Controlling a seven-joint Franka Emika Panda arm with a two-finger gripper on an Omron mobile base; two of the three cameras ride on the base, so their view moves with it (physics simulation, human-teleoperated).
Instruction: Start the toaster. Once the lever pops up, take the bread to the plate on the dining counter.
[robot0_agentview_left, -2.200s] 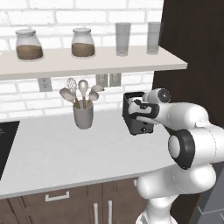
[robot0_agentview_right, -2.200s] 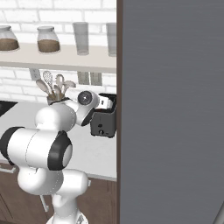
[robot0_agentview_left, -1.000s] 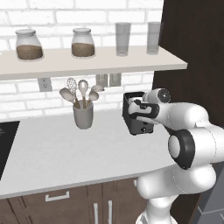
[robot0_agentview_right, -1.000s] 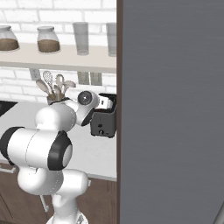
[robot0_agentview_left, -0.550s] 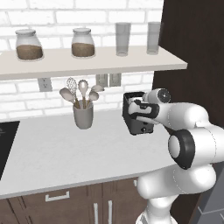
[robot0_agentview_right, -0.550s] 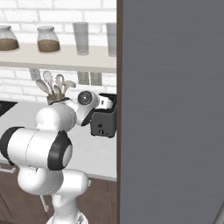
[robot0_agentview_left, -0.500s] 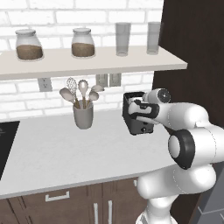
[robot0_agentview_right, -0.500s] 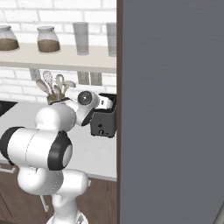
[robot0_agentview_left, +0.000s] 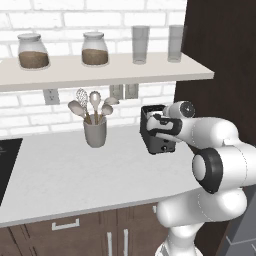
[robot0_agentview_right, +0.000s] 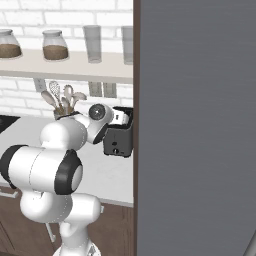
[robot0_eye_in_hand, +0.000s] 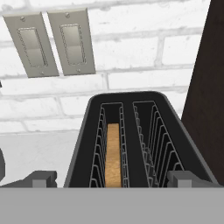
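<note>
Toaster (robot0_agentview_left: 159, 134) in the left base view stands on the bench (robot0_agentview_left: 60, 170) at its far right end, against the dark cabinet side, with the arm's wrist directly over its top. From the right base view it (robot0_agentview_right: 119, 138) sits just past the wrist, knob facing the front edge. Looking down from the hand, the end effector (robot0_eye_in_hand: 113, 178) has its tips spread wide apart and empty, straddling the toaster's near end, and the bread (robot0_eye_in_hand: 113, 155) sits low in the left slot, its long axis running away toward the brick wall.

The toaster (robot0_eye_in_hand: 140, 144) looks like matt dark plastic with thin wire guides inside. The bread (robot0_eye_in_hand: 113, 155) in its left slot is rough and grainy. Behind the toaster stands a smooth white brick wall (robot0_eye_in_hand: 144, 57).
</note>
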